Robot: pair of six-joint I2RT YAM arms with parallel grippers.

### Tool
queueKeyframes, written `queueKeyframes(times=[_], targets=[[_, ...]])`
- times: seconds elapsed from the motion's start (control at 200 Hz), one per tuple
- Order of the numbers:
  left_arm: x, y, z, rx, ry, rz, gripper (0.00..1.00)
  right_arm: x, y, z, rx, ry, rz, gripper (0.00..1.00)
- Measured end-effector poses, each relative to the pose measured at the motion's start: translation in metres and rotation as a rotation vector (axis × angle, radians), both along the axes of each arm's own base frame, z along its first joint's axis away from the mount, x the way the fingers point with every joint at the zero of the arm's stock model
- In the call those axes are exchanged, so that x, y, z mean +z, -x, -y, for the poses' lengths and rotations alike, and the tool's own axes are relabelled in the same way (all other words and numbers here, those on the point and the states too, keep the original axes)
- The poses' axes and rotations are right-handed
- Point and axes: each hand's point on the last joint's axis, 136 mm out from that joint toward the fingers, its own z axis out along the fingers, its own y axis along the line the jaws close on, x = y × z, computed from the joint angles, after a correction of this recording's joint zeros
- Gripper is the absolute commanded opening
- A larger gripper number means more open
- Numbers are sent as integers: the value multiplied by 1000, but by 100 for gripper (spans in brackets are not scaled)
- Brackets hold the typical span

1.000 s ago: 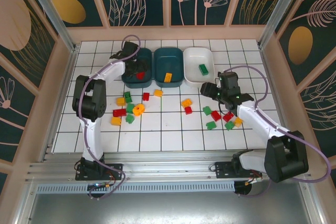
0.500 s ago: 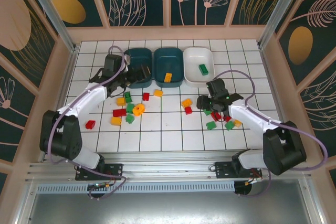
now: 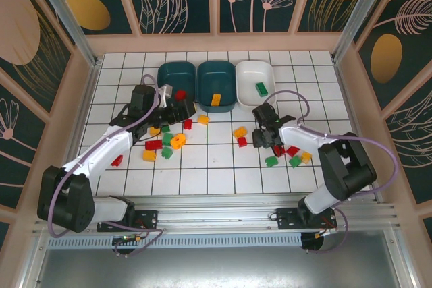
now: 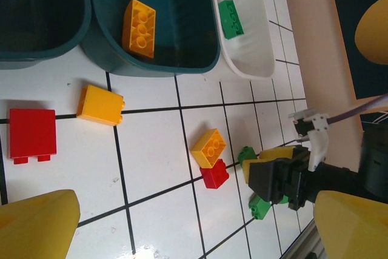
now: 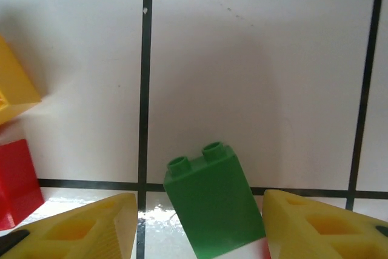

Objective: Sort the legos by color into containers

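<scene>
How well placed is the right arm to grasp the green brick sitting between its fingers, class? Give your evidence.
Probably yes. The green brick sits between the right pincer's fingers, which stand apart with nothing else between them. A red brick lies off to one side, outside the gap.

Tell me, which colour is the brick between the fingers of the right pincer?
Green. The brick shows best in the right wrist view.

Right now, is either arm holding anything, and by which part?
Left gripper: nothing, jaws open. Right gripper: jaws flank the sides of the green brick lying on its side, gap visible, not gripped yet.
</scene>
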Motion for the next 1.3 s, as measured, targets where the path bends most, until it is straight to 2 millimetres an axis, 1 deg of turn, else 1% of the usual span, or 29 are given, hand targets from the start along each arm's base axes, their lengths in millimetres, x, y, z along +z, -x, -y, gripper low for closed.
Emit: queueKeyframes(times=[0.09, 0.15, 0.285, 0.36, 0.45, 0.525, 0.596, 0.636, 0.646, 0.711, 0.716, 0.751, 0.821, 0.856, 0.891, 0.926, 0.966, 1.001, 1.061, 1.076, 1.136, 1.221, 1.256, 1.281, 1.291, 1.296], targets=[[0, 0, 1, -3, 3, 0, 99, -9, 1, 3, 12, 20, -25, 46], [0, 0, 1, -4, 3, -1, 98, -12, 1, 6, 6, 25, -36, 43], [1, 0, 1, -4, 3, -1, 98, -11, -4, 8, 3, 11, -27, 32], [1, 1, 1, -7, 5, -1, 98, -9, -9, 8, -2, -1, -16, 29], [1, 1, 1, -8, 6, -2, 99, -6, -14, 4, -4, -24, -1, 27], [1, 1, 1, -5, 4, -1, 99, 1, -20, 0, -3, -40, 21, 26], [-1, -3, -3, 23, -16, 2, 98, 18, -30, -5, -4, -69, 68, 26], [-3, -6, -9, 65, -38, 3, 98, 35, -39, -10, -5, -93, 114, 26], [-4, -7, -11, 74, -43, 5, 98, 37, -40, -10, -4, -94, 118, 26], [-3, -10, -23, 148, -72, 19, 98, 71, -57, -17, -11, -130, 210, 25], [-3, -10, -24, 153, -74, 19, 99, 71, -57, -17, -11, -130, 210, 25], [-2, -10, -30, 189, -86, 30, 99, 93, -69, -20, -18, -144, 271, 26], [0, -9, -41, 248, -101, 47, 99, 124, -91, -22, -33, -164, 367, 26], [1, -9, -45, 268, -108, 52, 99, 134, -101, -22, -41, -167, 399, 26], [-1, -9, -48, 282, -119, 51, 99, 140, -110, -21, -50, -167, 416, 26], [-2, -9, -50, 294, -128, 49, 98, 144, -124, -20, -63, -163, 428, 26], [-5, -9, -52, 303, -136, 46, 98, 143, -139, -18, -75, -156, 431, 26], [-9, -7, -55, 310, -142, 44, 99, 138, -153, -15, -84, -147, 428, 27], [-15, -1, -59, 319, -148, 39, 99, 123, -173, -10, -101, -129, 405, 28], [-16, 1, -59, 320, -149, 39, 98, 117, -178, -8, -105, -125, 393, 28], [-19, 7, -62, 325, -152, 40, 98, 98, -191, -3, -120, -109, 361, 29], [-15, 9, -65, 334, -150, 55, 99, 77, -202, 0, -133, -88, 316, 31], [-13, 9, -66, 338, -149, 62, 98, 70, -206, 0, -135, -83, 301, 34], [-12, 8, -66, 340, -149, 64, 99, 68, -210, -1, -135, -82, 296, 41], [-12, 8, -66, 340, -148, 66, 98, 66, -211, -2, -132, -82, 294, 43], [-12, 8, -66, 340, -148, 66, 99, 66, -211, -2, -133, -82, 293, 45]])
